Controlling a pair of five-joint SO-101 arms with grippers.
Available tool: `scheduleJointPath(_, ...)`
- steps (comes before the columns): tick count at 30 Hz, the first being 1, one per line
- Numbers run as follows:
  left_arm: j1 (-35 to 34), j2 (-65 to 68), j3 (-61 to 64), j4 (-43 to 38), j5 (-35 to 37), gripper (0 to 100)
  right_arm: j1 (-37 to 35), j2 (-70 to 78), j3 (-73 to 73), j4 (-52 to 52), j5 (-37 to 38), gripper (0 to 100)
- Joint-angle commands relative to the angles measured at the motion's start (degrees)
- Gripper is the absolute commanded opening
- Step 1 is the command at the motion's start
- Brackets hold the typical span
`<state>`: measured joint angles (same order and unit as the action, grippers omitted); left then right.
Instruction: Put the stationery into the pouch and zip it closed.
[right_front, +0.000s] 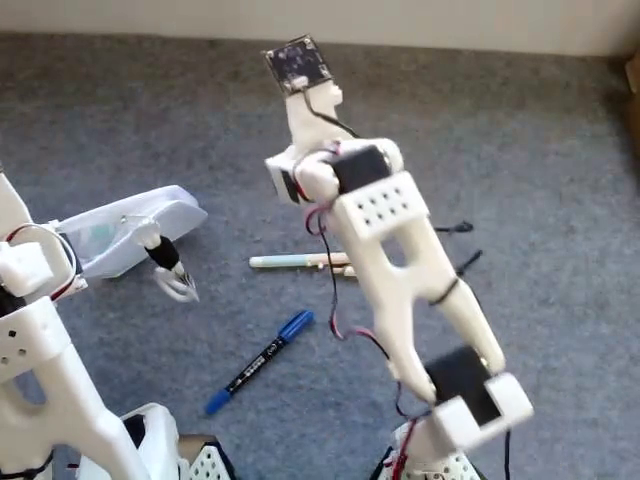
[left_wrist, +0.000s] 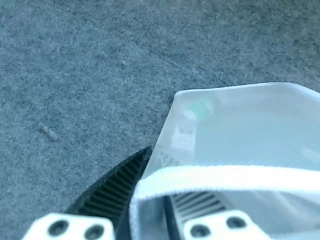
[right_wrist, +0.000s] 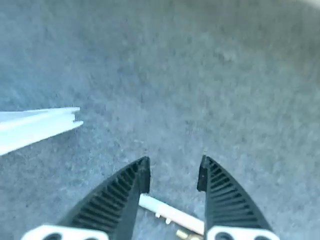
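Both arms are built of white moulded plastic links. The right arm carries black boxy servo blocks, a white plate dotted with small round holes, and thin red and black cables looping alongside. A dark square circuit board caps its wrist. The left arm has the same white shells with red and black wiring. The right claw and left claw have black, ribbed, tapering fingers on white bases with paired screw holes.

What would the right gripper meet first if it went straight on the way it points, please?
Probably the white pen, lying just ahead of the open right gripper; depth is unclear.
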<state>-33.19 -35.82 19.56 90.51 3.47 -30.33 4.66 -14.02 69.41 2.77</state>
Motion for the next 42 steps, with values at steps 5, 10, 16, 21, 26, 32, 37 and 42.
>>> scheduleJointPath(5, -0.92, 1.54, 0.92, -0.62, 0.53, 1, -0.57, 9.54, -17.1, 16.66, 9.76, 14.9)
scheduleJointPath(10, -0.92, 1.54, 0.92, -0.62, 0.35, 1, -3.56, 14.11, -17.71, 22.99, 17.05, 14.9)
scheduleJointPath(16, -0.92, 1.54, 1.36, -0.7, 0.35, 1, -7.6, 19.56, -17.71, 26.51, 21.45, 14.9)
scheduleJointPath(21, -0.92, 1.54, 1.54, -0.7, 0.35, 1, -10.24, 26.33, -18.07, 26.15, 21.45, 14.9)
scheduleJointPath(26, -0.92, 1.54, 1.54, -0.7, 0.26, 1, -11.12, 33.71, -18.24, 23.34, 21.45, 14.9)
scheduleJointPath(32, -0.92, 1.54, 1.54, -0.7, 0.26, 1, -10.24, 39.96, -18.24, 15.34, 21.36, 14.9)
scheduleJointPath(37, -0.92, 1.54, 1.54, -0.7, 0.26, 1, -10.07, 41.36, -18.24, 15.16, 21.36, 13.5)
scheduleJointPath(42, -0.92, 1.54, 1.54, -0.7, 0.26, 1, -10.07, 41.36, -18.24, 14.73, 21.36, 1.5)
